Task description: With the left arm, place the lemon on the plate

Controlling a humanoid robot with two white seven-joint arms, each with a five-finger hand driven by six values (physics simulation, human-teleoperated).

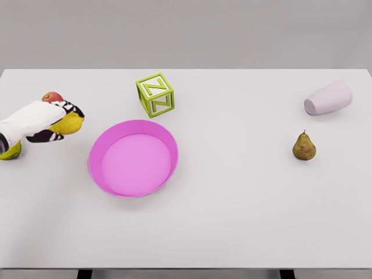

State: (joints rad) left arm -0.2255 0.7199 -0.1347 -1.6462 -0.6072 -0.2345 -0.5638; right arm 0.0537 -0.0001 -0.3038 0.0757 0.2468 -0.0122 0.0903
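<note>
The robot's left hand reaches in from the left edge of the white desk, and its dark-tipped fingers are curled over the smooth yellow lemon, which shows below and to the right of the palm. The lemon seems gripped, though whether it sits on the desk or is just lifted cannot be told from this view. A small red round fruit peeks out just behind the hand, and a yellow-green rounded object lies under the forearm at the left edge.

The relation that matters is lemon to plate: the shallow round pink plate lies to the right of the held lemon and slightly nearer the robot, close by, with bare desk between them. The next move is judged to be a short carry rightward and toward the robot, over the plate's far-left rim. The right arm is out of view. A green letter cube stands behind the plate; a brown pear and a tipped pale pink cup lie well apart on the right.
</note>
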